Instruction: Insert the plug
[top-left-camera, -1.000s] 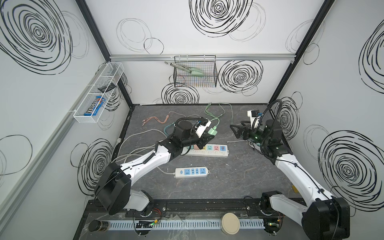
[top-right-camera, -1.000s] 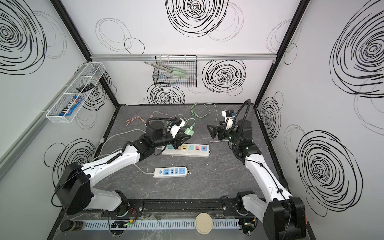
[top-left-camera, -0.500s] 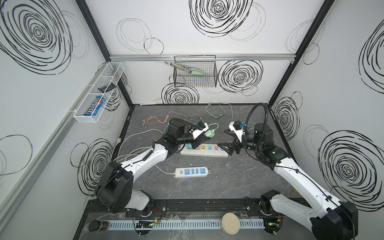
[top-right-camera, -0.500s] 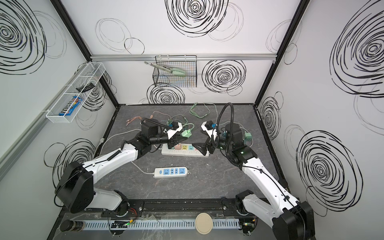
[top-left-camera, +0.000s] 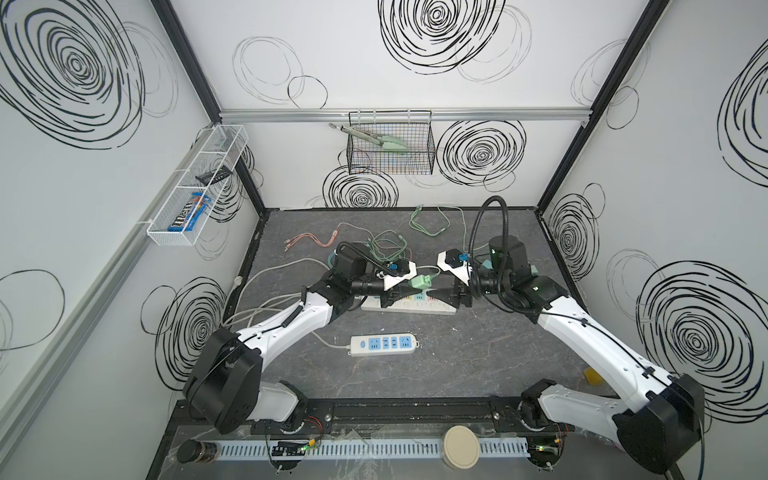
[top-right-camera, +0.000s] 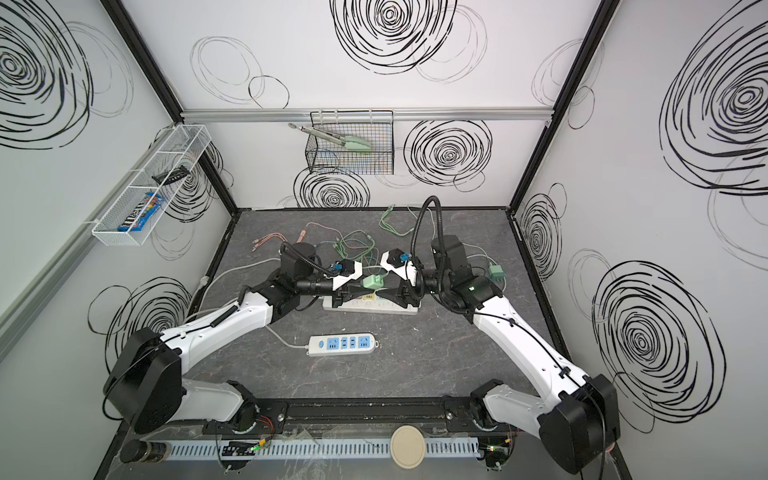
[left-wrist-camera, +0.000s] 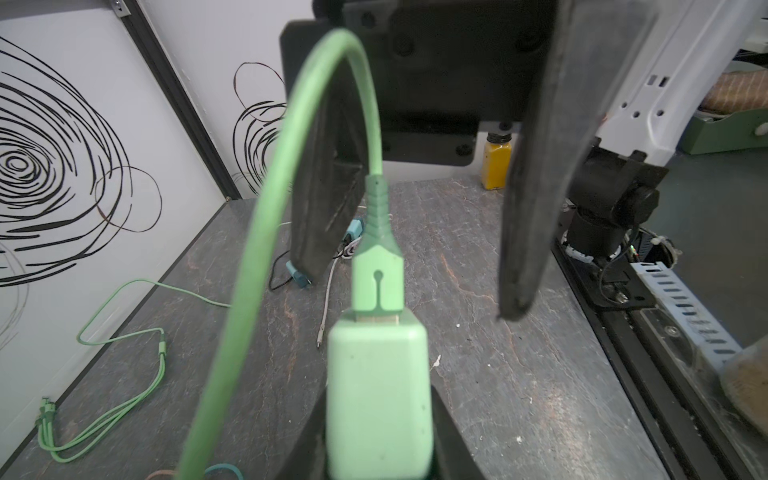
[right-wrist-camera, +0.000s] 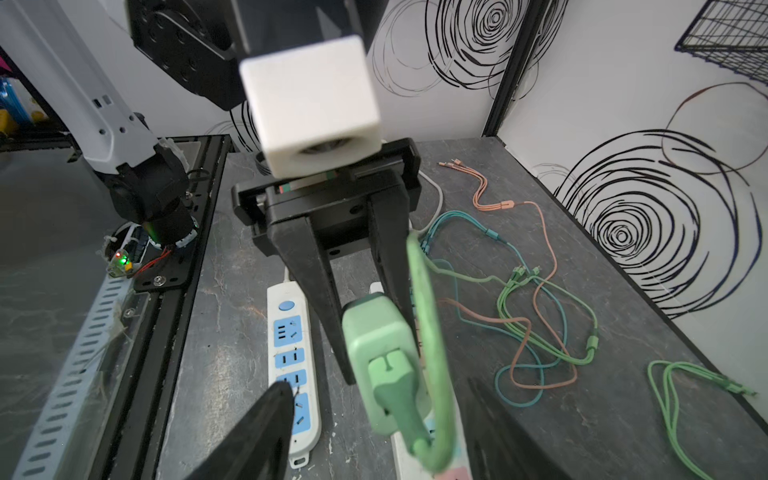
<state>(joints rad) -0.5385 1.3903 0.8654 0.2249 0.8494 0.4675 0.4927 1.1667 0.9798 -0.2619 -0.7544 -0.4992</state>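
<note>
grey tabletop (left-wrist-camera: 507, 374) | left tool (left-wrist-camera: 378, 432) grips green plug (left-wrist-camera: 378, 374) | right tool (left-wrist-camera: 411, 289) straddles it, untouching

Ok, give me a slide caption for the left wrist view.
Left pincer grips the green charger while the open right pincer flanks its USB plug above the grey table.

Pastel power strip (top-left-camera: 419, 308) out of view; green charger (left-wrist-camera: 378, 395) cropped at frame edge, prongs unseen; green cable (right-wrist-camera: 432, 353) blurred close to lens.
</note>
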